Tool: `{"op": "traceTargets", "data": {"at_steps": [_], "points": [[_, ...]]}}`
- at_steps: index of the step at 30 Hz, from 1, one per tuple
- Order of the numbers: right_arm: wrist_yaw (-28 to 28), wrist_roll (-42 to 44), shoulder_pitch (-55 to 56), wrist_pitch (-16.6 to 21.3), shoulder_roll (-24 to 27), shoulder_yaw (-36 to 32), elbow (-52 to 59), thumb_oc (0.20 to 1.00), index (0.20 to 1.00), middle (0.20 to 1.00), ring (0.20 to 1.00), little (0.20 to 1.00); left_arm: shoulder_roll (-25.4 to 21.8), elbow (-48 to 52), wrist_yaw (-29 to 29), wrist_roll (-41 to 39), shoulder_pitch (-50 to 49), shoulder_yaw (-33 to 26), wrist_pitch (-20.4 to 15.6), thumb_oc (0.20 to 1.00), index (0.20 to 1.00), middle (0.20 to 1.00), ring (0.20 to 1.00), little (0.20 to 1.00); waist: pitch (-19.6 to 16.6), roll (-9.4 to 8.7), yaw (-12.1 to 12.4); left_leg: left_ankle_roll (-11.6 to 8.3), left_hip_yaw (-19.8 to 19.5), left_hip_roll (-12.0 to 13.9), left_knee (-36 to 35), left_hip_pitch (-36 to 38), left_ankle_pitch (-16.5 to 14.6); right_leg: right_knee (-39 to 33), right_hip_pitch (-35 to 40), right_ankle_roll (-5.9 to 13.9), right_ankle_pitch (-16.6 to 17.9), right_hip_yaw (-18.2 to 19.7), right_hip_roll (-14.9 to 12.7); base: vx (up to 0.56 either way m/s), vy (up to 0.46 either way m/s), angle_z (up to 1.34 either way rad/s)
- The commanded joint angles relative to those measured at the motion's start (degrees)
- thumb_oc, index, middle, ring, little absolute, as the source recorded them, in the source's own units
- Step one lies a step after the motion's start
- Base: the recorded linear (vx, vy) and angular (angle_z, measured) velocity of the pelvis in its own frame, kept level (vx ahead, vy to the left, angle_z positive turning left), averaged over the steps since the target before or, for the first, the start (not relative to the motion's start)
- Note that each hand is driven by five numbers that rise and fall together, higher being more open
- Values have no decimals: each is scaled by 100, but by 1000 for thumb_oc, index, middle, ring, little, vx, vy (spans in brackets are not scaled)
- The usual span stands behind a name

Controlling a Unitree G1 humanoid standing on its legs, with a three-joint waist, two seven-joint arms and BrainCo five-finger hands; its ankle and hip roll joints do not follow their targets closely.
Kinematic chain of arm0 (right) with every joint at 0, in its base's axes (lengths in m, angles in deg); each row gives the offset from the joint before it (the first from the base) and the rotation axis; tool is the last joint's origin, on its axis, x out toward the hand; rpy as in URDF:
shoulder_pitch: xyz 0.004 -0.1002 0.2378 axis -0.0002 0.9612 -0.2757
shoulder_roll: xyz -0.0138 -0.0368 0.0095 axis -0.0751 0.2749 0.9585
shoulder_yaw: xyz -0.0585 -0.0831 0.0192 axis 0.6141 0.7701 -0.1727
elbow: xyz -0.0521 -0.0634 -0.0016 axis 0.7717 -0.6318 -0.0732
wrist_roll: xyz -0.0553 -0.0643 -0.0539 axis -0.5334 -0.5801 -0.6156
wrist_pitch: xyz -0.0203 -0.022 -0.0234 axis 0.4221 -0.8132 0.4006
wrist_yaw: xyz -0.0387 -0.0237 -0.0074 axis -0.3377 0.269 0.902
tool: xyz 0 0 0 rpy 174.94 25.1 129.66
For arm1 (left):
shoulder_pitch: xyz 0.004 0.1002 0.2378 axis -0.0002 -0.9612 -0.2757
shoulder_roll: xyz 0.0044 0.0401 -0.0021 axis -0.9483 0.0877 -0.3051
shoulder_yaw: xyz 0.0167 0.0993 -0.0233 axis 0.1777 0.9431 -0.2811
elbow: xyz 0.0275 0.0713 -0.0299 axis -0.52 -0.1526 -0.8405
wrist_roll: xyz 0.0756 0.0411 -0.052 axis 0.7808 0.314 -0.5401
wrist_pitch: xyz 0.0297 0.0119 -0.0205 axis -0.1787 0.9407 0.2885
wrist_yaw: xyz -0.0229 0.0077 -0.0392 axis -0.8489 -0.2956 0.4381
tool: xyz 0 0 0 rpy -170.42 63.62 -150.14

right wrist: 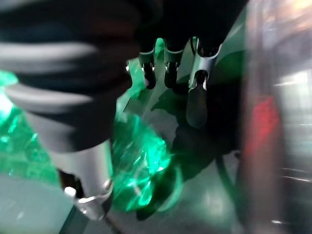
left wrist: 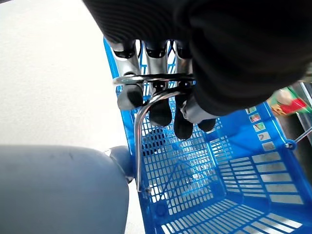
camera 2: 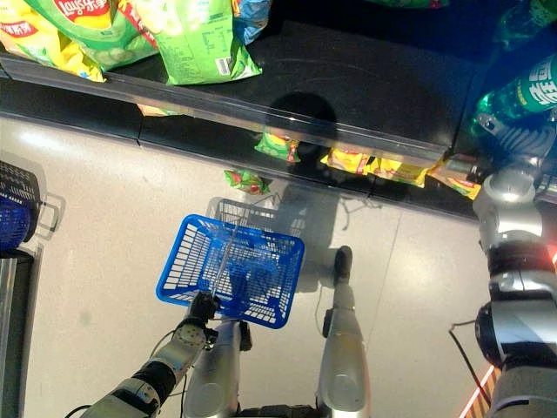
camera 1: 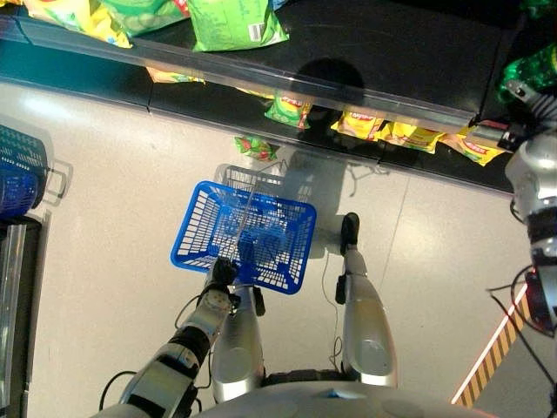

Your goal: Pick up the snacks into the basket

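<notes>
Running across the top of the frame, a dark shelf unit (camera 1: 392, 61) carries large green snack bags (camera 1: 233, 22) upper left and small yellow packets (camera 1: 409, 135) along its lower ledge. Centre frame, the blue plastic mesh basket (camera 1: 204, 222) hangs above the pale floor (camera 1: 113, 174), left hand (camera 1: 219, 277) curled round its metal wire handle (left wrist: 146, 100). One small green packet (camera 1: 255, 146) lies on the floor just beyond it. At the right edge, the right hand (right wrist: 168, 68) reaches among shiny green bags (right wrist: 139, 170), fingers fully open; they grip nothing yet.
</notes>
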Motion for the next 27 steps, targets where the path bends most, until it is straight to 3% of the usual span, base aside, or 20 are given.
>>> {"op": "traceTargets", "data": {"at_steps": [1, 18, 19, 20, 27], "points": [[-426, 314, -662, 7, -75, 495, -130, 1000, 1000, 1000, 1000, 1000, -344, -10, -164, -224, -214, 138, 65, 200, 200, 200, 200, 200, 77, -407, 336, 441, -103, -473, 180, -332, 92, 1071, -139, 166, -586, -180, -36, 13, 27, 9], [-655, 650, -1242, -7, -42, 742, -870, 1000, 1000, 1000, 1000, 1000, -408, 177, -144, -398, -245, 218, 91, 200, 200, 200, 200, 200, 77, -429, 409, 463, -146, -560, 13, -290, 108, 902, -51, 194, -564, -213, -46, 6, 12, 3], [-650, 668, -1253, -1, -57, 740, -870, 329, 329, 329, 329, 329, -403, 189, -137, -419, -257, 218, 85, 200, 200, 200, 200, 200, 77, -428, 407, 461, -141, -561, -11, -267, 114, 886, -35, 197, -562, -212, -48, 0, 0, 0], [-645, 622, -1289, -2, -68, 762, -893, 200, 200, 200, 200, 200, -408, 223, -138, -426, -277, 242, 87, 200, 200, 200, 200, 200, 77, -417, 413, 464, -141, -566, -20, -247, 112, 886, -33, 192, -571, -216, -43, 0, 0, 0], [-632, 492, -1265, -5, -285, 850, -851, 200, 200, 200, 200, 200, -387, 287, -156, -390, -240, 301, 105, 200, 200, 200, 200, 200, 77, -384, 397, 483, -133, -571, 46, -265, 80, 925, -51, 177, -596, -182, -46, 0, 0, 0]]}}
